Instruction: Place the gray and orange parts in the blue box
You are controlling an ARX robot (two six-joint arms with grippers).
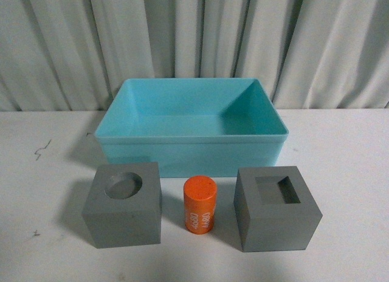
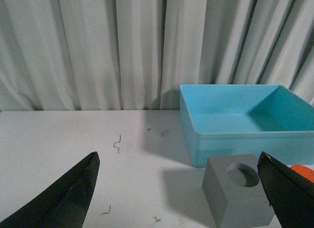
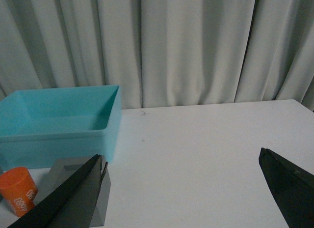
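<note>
In the front view a row of three parts stands before the blue box (image 1: pixel 121 136): a gray cube with a round recess (image 1: pixel 124 209) on the left, an orange cylinder with white lettering (image 1: pixel 200 205) in the middle, a gray cube with a square recess (image 1: pixel 276 212) on the right. Neither arm shows there. My left gripper (image 2: pixel 179 161) is open over bare table, left of the round-recess cube (image 2: pixel 235 201) and the blue box (image 2: pixel 230 134). My right gripper (image 3: pixel 181 159) is open, to the right of the square-recess cube (image 3: pixel 66 166), the orange cylinder (image 3: pixel 17 191) and the blue box (image 3: pixel 54 139).
A pale pleated curtain (image 1: pixel 194 39) hangs behind the white table (image 1: pixel 346 172). Small dark scratch marks (image 2: pixel 117 143) dot the tabletop left of the box. The box holds nothing.
</note>
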